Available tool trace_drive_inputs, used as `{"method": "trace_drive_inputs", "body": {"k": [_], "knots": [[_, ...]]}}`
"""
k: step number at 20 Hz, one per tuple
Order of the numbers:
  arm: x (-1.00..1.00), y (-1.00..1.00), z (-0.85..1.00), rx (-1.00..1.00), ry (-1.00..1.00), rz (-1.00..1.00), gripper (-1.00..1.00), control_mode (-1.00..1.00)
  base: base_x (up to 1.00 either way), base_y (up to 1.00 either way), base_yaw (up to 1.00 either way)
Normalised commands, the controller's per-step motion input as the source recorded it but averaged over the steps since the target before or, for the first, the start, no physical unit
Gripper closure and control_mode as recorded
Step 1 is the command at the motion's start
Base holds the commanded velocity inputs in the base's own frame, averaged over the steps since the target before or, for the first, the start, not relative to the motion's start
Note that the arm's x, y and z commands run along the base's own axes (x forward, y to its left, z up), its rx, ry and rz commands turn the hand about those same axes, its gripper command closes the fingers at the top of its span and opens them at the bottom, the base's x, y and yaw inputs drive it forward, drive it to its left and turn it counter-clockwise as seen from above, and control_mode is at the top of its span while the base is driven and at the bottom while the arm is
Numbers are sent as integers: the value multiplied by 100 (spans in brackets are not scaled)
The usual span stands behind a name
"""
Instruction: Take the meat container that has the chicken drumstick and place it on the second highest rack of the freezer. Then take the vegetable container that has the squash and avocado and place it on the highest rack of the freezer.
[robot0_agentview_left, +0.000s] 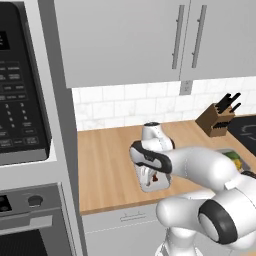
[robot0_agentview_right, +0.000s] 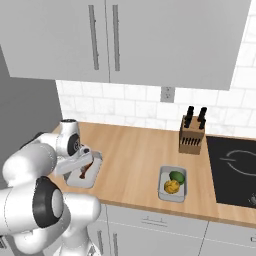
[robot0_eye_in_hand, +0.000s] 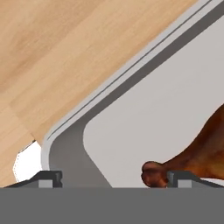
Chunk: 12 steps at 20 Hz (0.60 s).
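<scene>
The wooden counter (robot0_agentview_right: 135, 155) bears the meat container (robot0_agentview_right: 86, 176), the vegetable container (robot0_agentview_right: 172, 184) and a knife block (robot0_agentview_right: 191, 136).

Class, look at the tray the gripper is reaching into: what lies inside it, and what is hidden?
Inside the meat tray lies the chicken drumstick, bone end towards the gripper, which straddles the tray's wall. From the base cameras, the arm covers much of the tray's inside.

Grey meat tray (robot0_agentview_right: 85, 175) flat on wooden counter, lower left of right base view — glossy brown drumstick (robot0_eye_in_hand: 197, 153) inside, bone end toward tray corner. Vegetable tray (robot0_agentview_right: 172, 184) lower centre — yellow squash (robot0_agentview_right: 171, 187) touching green avocado (robot0_agentview_right: 177, 176).
</scene>
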Motion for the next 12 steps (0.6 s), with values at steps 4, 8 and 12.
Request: {"method": "trace_drive_inputs", "body": {"k": [4, 8, 12], "knots": [[-34, 0, -16, 0, -6, 0, -100, -100, 0, 0, 0], [-32, 0, 0, 0, -4, 0, -100, -100, 0, 0, 0], [-22, 0, 0, 0, -4, 0, -100, -100, 0, 0, 0]]}}
